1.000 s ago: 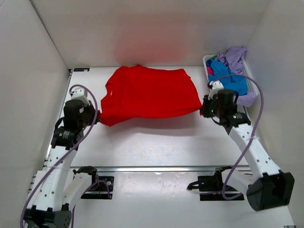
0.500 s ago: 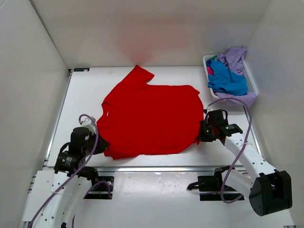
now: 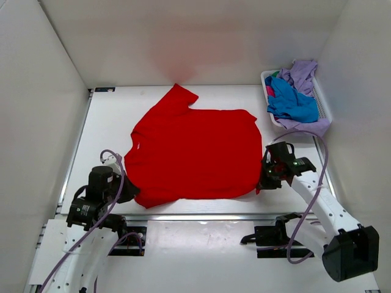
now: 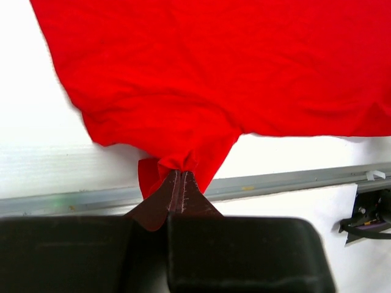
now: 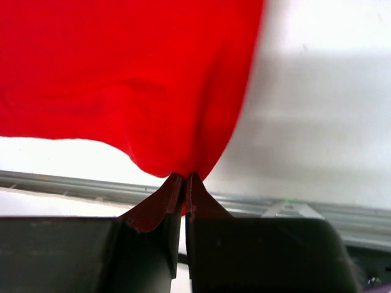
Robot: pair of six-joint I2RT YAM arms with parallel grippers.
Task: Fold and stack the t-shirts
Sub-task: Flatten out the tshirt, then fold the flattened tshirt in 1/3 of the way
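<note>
Red t-shirt flat on table, left fingers and right fingers each clenched on a near corner.

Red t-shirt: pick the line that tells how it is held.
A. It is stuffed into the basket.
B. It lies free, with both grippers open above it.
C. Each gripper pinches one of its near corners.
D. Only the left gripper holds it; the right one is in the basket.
C: the wrist views show the left gripper and the right gripper each shut on a bunched corner of the red t-shirt.
</note>
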